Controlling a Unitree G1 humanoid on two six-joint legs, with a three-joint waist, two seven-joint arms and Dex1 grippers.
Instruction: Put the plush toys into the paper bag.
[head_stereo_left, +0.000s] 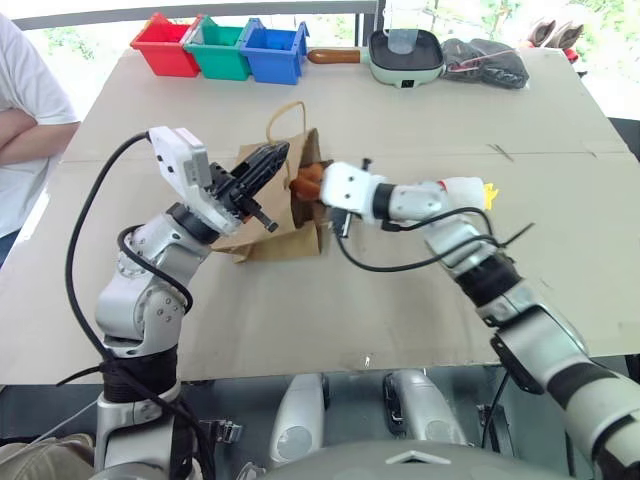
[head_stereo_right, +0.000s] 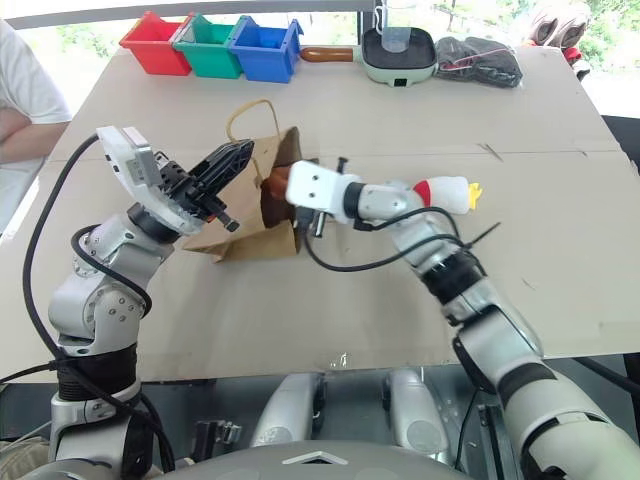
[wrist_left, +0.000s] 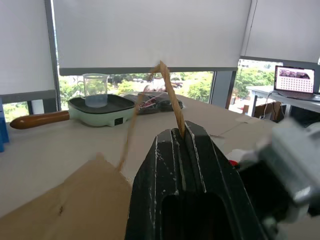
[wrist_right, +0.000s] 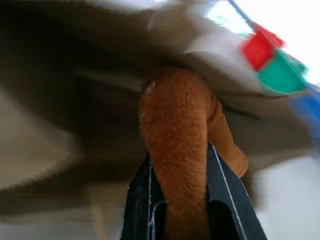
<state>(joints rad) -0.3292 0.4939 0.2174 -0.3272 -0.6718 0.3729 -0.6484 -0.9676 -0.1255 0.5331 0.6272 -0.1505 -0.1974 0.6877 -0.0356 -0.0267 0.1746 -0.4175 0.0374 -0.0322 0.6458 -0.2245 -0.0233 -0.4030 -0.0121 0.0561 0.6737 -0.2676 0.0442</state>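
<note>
Head stereo pair: high, angled down over the table (head_stereo_left: 400, 320). Wrist cameras: close-up along each arm's fingers (left faces the far windows (wrist_left: 150, 35)). Shared: paper bag (head_stereo_left: 285, 215).

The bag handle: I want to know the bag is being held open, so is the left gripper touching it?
Touching. In the left wrist view the left gripper is shut on the bag handle, which runs down between its fingertips.

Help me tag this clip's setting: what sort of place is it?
Probably an office or lab test space: a cardboard-covered table by big windows with roller blinds, a laptop on a desk behind, and a person standing by.
</note>
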